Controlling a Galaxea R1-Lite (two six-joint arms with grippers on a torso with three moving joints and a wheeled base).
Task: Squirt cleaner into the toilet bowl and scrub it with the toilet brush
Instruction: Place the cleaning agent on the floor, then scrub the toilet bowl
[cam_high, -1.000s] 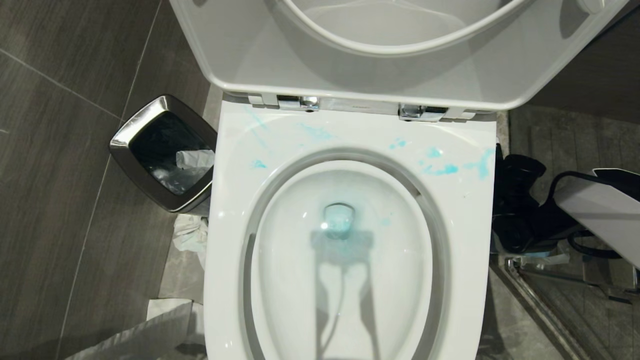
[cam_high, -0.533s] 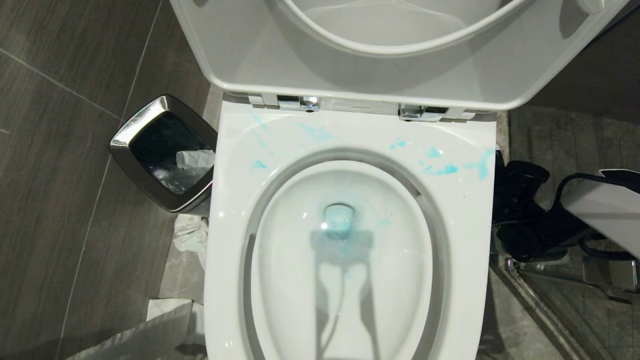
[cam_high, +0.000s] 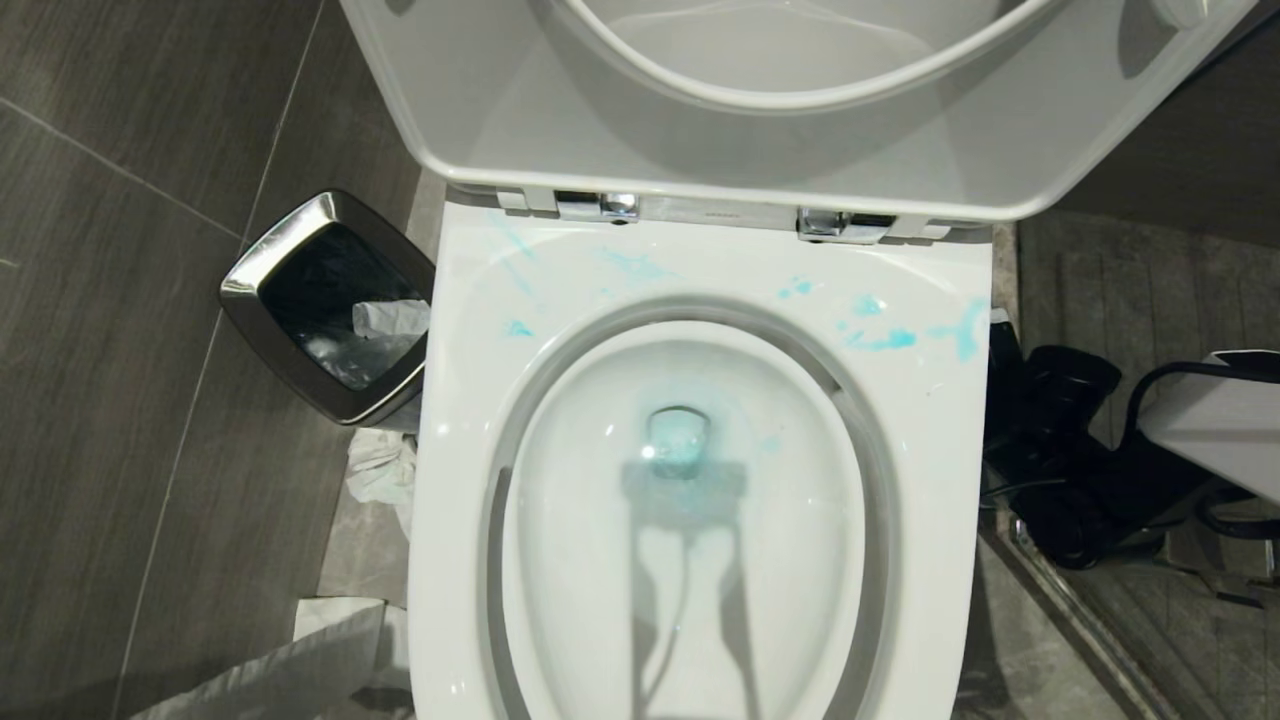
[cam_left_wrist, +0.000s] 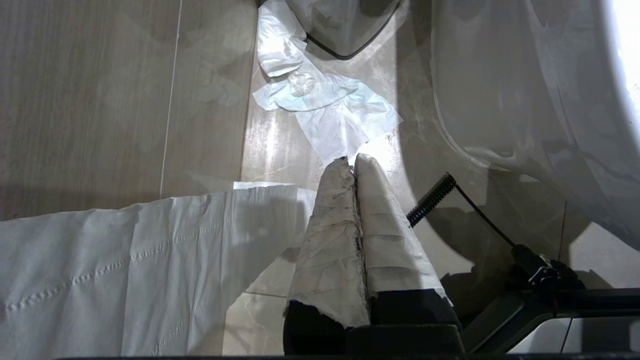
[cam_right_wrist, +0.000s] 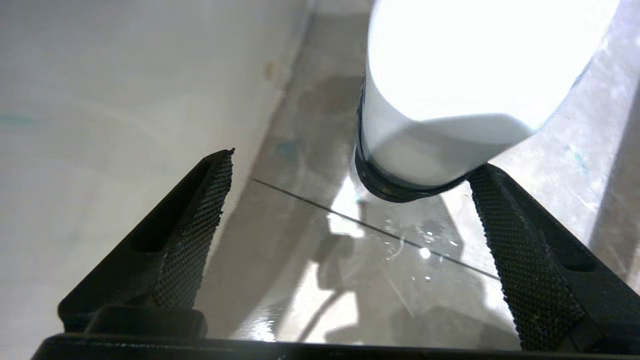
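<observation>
The right end effector (cam_right_wrist: 350, 220), spread wide and empty, hangs low beside the toilet bowl (cam_high: 960, 420), a white cylinder (cam_right_wrist: 440, 100) just ahead touching one finger.

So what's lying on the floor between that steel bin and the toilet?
Crumpled white tissue lies on the floor there, just below the bin and against the toilet's side, clearest in the left wrist view.

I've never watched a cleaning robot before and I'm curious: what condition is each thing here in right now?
Glossy white ceramic toilet bowl: seat and lid raised.
Turquoise-blue cleaner: smeared on rim, tinting the water.
Small square steel bin: open, paper inside.
White container with dark base: standing on the floor, not gripped.
Right gripper: fingers open.
Left gripper: fingers shut, empty.
</observation>
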